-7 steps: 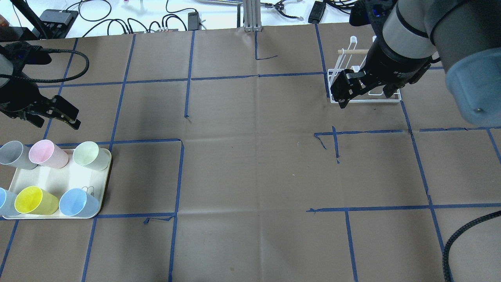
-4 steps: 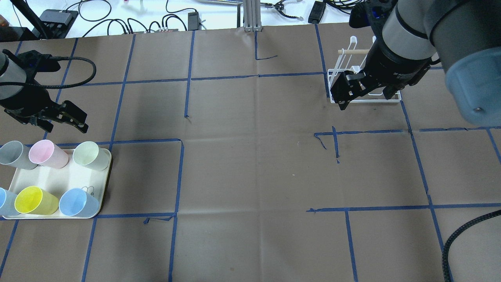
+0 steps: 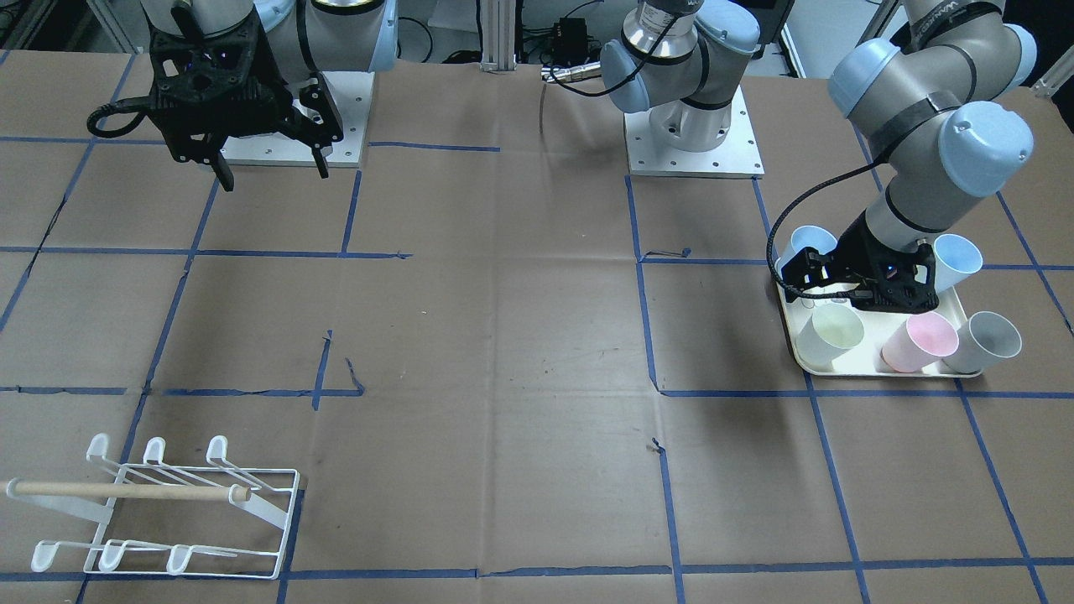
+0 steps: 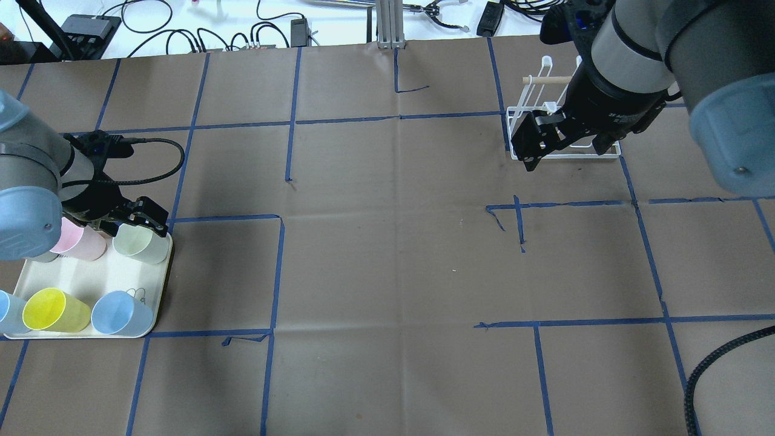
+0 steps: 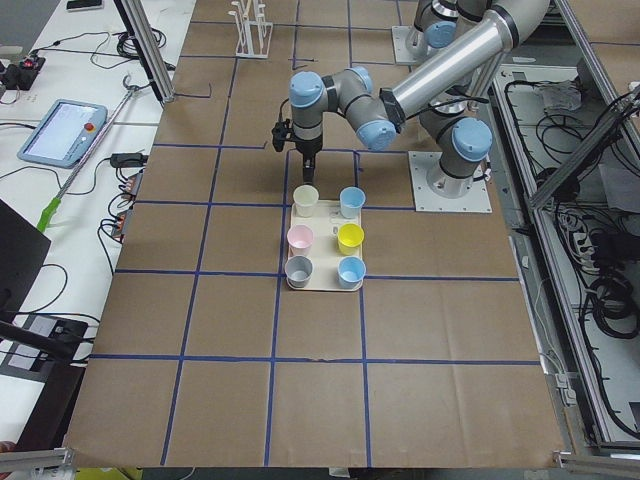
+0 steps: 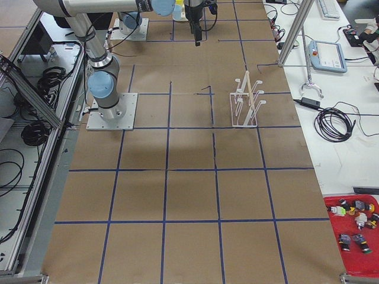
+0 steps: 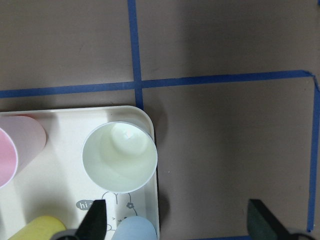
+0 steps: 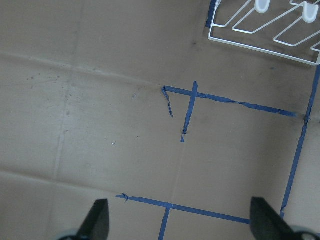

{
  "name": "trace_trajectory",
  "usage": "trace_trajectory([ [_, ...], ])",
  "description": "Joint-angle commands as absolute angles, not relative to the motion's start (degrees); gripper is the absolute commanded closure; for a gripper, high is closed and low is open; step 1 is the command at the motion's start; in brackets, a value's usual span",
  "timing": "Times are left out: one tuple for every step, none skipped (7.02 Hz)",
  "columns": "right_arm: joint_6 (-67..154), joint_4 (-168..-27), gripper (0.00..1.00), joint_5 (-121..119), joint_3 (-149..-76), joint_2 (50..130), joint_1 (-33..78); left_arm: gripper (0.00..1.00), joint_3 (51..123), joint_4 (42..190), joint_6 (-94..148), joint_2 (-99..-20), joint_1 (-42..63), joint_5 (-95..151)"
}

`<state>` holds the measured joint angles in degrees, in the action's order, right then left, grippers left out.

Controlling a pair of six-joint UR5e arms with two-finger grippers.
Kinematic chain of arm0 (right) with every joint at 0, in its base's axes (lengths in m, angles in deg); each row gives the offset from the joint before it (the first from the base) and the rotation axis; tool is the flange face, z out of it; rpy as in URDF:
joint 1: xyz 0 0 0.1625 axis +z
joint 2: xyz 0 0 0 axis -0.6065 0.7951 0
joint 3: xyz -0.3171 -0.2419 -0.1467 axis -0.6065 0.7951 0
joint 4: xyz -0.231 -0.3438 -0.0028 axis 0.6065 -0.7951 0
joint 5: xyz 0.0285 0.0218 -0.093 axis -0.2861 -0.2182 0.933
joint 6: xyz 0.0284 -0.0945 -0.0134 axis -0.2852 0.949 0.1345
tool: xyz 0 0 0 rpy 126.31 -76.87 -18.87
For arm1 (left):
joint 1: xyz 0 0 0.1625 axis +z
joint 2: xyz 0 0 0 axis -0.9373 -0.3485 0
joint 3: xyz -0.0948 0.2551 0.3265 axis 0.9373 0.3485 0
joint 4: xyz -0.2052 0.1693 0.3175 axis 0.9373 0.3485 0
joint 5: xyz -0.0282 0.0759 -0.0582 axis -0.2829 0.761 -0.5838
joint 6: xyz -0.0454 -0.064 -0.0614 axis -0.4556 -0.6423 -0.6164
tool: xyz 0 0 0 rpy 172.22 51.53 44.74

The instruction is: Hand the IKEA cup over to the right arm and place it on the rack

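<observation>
Left claw [image 7: 176, 205] open, looks off-centre over pale green cup [image 7: 120, 162]. If I descend now, my finger [image 7: 96, 221] may clip its rim and tip it.

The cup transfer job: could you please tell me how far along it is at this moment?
Nothing is finished: the rack holds no cup, and all six cups stand on the tray. In hand: the left gripper hangs open above the pale green cup, not gripping it. Left: grasp it, pass it to the right gripper, which is open and empty, then hang it on a prong.
</observation>
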<state>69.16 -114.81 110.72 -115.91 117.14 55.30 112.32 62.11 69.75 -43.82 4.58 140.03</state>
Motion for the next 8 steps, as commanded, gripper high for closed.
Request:
trace_trajectory([
  [69.17,-114.81,0.0,110.72,-115.86,117.14,55.3,0.01,112.84,58.86,69.83,-46.92,4.83,140.18],
  [69.17,-114.73,0.0,110.72,-115.94,117.14,55.3,0.01,113.37,58.15,69.83,-47.8,5.27,140.18],
  [69.17,-114.81,0.0,110.72,-115.94,117.14,55.3,0.01,113.98,56.92,69.83,-48.33,5.53,140.18],
  [69.17,-114.81,0.0,110.72,-115.94,117.14,55.3,0.03,114.25,56.13,69.92,-49.03,5.53,140.18],
  [69.17,-114.81,0.0,110.72,-115.86,117.14,55.3,0.04,114.34,54.47,69.92,-50.08,5.62,140.27],
  [69.17,-114.81,0.0,110.72,-115.86,117.14,55.3,0.22,114.34,54.45,70.27,-50.18,5.62,140.27],
  [69.17,-114.81,0.0,110.72,-115.86,117.14,55.3,0.55,114.08,54.45,70.36,-50.18,5.62,140.45],
  [69.17,-114.81,0.0,110.72,-115.86,117.14,55.3,0.81,113.81,54.54,70.27,-50.09,5.62,140.62],
])
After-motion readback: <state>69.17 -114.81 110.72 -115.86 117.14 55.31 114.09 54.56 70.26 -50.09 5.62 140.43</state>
